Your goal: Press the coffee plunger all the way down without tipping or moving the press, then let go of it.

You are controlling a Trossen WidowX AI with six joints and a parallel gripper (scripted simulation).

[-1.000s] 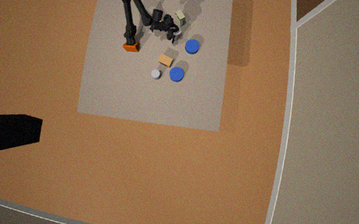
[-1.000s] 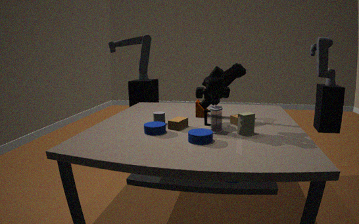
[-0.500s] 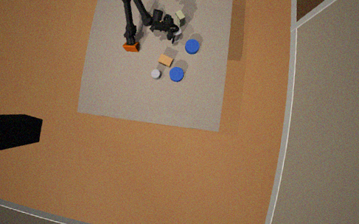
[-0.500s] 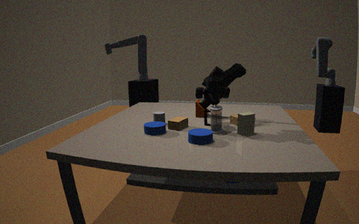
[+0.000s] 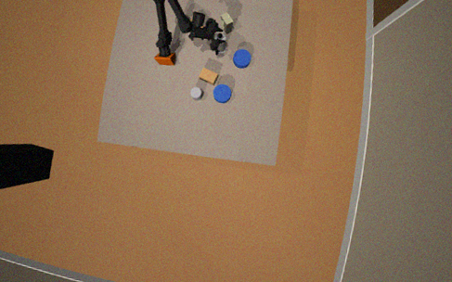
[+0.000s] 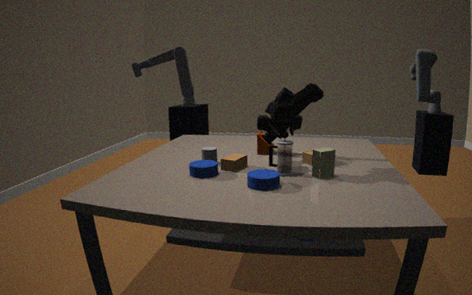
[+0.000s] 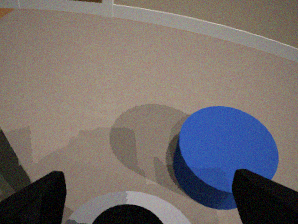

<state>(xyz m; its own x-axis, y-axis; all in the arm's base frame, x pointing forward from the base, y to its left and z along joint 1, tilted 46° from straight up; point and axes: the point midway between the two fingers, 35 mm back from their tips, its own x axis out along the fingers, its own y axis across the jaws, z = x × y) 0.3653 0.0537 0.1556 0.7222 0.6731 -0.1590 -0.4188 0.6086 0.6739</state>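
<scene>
As gripper (image 5: 220,45) (image 6: 282,137) (image 7: 150,183) gapes, press (image 6: 285,159) (image 7: 175,214) upright

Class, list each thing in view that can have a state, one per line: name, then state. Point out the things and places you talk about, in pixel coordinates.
gripper (image 5: 220,41) (image 6: 282,136) (image 7: 150,183): open, around the knob
coffee press (image 6: 284,162) (image 7: 114,199): upright
plunger knob (image 5: 220,35) (image 7: 127,216): above the lid; whether fully down, cannot tell
pale green block (image 5: 226,18) (image 6: 323,163): standing
white cylinder (image 5: 195,92) (image 6: 209,154): upright
</scene>
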